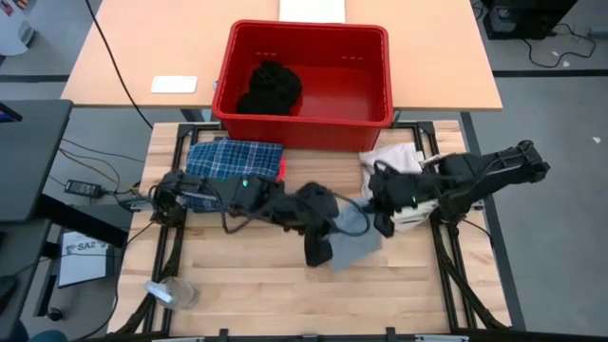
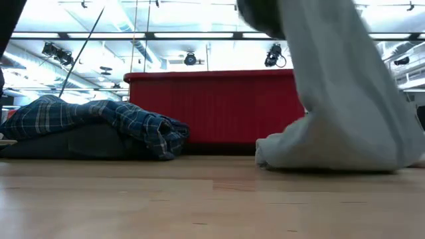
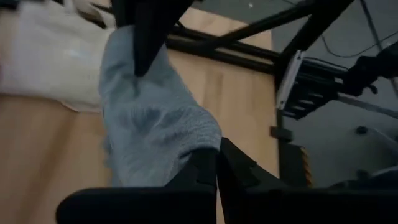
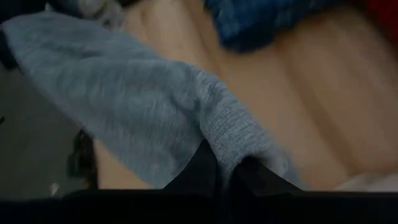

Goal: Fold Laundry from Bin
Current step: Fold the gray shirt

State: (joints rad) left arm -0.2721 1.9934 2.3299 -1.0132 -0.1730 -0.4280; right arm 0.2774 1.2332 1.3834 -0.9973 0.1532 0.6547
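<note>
Both hands are clamped on the grey piece (image 1: 353, 242): left hand (image 1: 318, 255) pinches one edge, right hand (image 1: 383, 226) another, lifting it above the desk (image 1: 247, 285).

Light grey soft garment (image 2: 345, 99) cut off by top edge in low view, upper end unseen. Both gripper tips dark against same garment in high view; left gripper (image 3: 216, 167) fingertips buried in cloth in left wrist view, right gripper (image 4: 227, 168) fingertips dark and blurred against cloth. Blue-and-white plaid shirt (image 4: 267, 18) blurred and cropped in right wrist view; partly covered by left arm from above. Black crumpled piece (image 1: 270, 88) in bright red plastic bin (image 1: 375, 57): garment type unreadable. Bin interior hidden behind its front wall in low view. White fabric bundle (image 1: 391, 159) half under right arm.
</note>
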